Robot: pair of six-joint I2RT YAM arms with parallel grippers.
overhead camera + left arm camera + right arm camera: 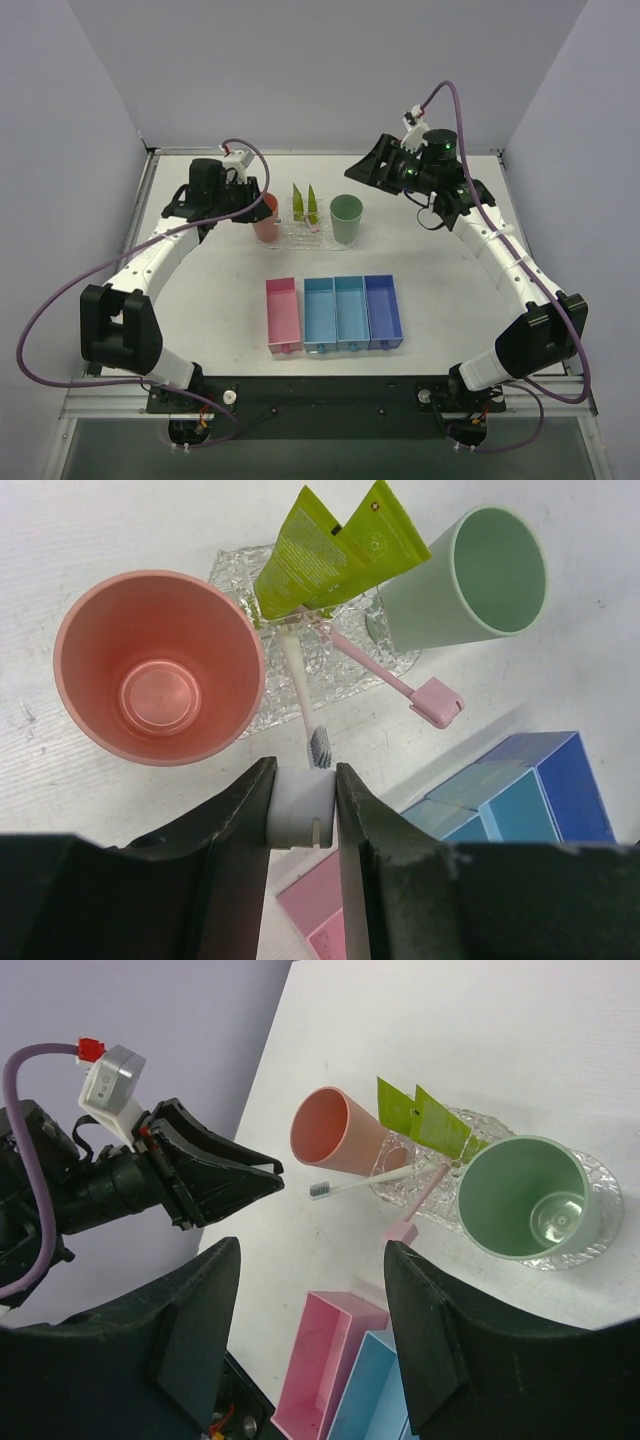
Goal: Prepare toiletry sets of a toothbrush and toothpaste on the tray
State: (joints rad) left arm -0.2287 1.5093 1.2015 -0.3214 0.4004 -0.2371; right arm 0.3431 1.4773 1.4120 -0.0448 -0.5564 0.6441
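Left claw (pixel 302 770) grips a white cap (pixel 300 810); right claw (pixel 310 1250) hangs open, empty. Both toothbrushes (pixel 296 675) and toothpastes (pixel 300 550) sit on the tray (pixel 236 568), between pink cup (pixel 160 670) and green cup (pixel 470 575).

You have plain pale lavender-grey walls (pixel 320 70) on three sides of your flat white rectangular tabletop (pixel 232 300), evenly and softly lit.

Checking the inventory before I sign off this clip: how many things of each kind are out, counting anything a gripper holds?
Cups: 2, pink, green
Toothpaste tubes: 2
Toothbrushes: 2
Bins: 4, one pink, three blue
Tray: 1
White cap, pinched in the left gripper: 1
Total: 12
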